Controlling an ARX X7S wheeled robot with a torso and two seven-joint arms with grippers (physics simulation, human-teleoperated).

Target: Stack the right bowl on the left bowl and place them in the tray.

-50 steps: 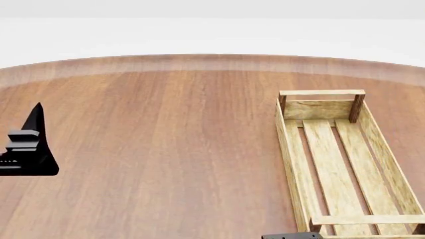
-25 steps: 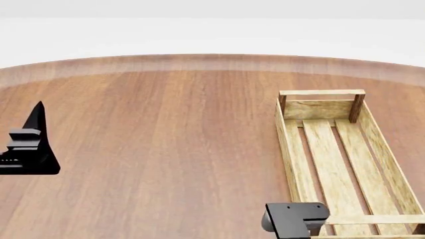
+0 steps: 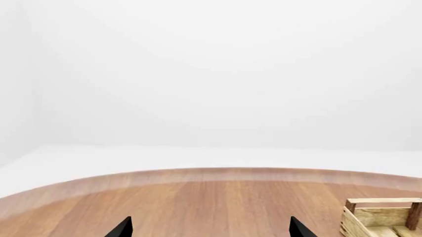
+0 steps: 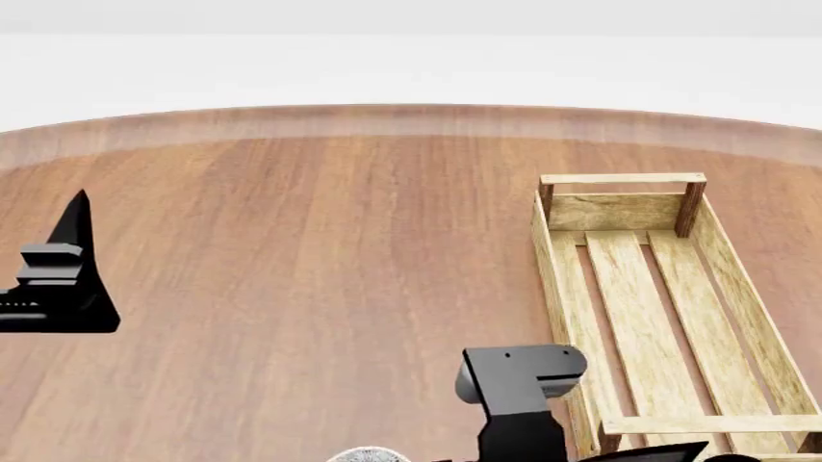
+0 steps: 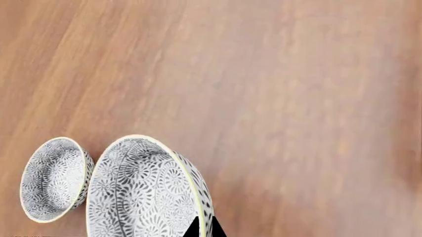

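While our right claw pinches the bigger bowl's rim, the smaller bowl sits beside it; our left claw is spread open, tray empty.

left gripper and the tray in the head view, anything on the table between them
Nothing: only bare wooden table lies between the left gripper and the tray. The right arm sits nearer, below that stretch.

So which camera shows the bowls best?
The right wrist view: both patterned bowls, the larger bowl and smaller bowl, side by side. The head view catches only a rim sliver at its bottom edge; the left wrist view shows none.
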